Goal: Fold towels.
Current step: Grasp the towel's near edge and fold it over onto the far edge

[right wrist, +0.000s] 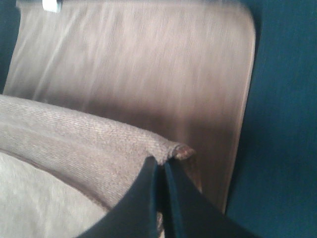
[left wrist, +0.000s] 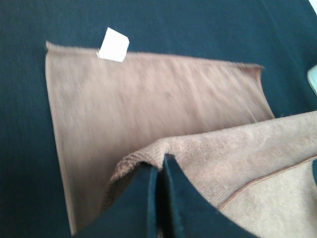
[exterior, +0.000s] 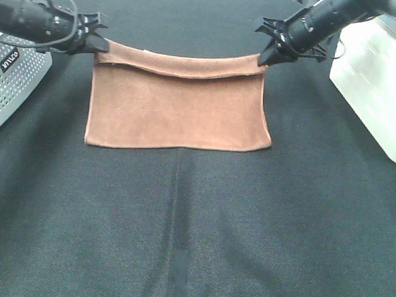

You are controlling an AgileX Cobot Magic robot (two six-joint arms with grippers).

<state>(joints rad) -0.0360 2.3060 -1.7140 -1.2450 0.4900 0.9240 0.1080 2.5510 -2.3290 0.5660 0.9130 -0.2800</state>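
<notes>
Closest to you is the black woven cloth covering the table (exterior: 293, 248), matte and fine-grained, with a long crease (exterior: 178, 214) running away from you down the middle. Beyond it, centred between the two arms, lies the brown towel (exterior: 176, 113): a rectangle of soft short-pile fabric with stitched hems, its near edge flat on the cloth and its far edge raised off the table and sagging in a shallow curve. Your left gripper (exterior: 99, 44) has its dark jaws pressed together on the far left corner of the towel, and your right gripper (exterior: 266, 58) pinches the far right corner the same way; both wrist views show the fabric bunched at the fingertips. A small white square tag (left wrist: 113, 44) sits along the far edge, partway in from the left corner. At the left edge of the table stands a grey perforated box (exterior: 13, 90) with a small label, and at the right a translucent white plastic bin (exterior: 377, 85); you cannot tell what either holds
</notes>
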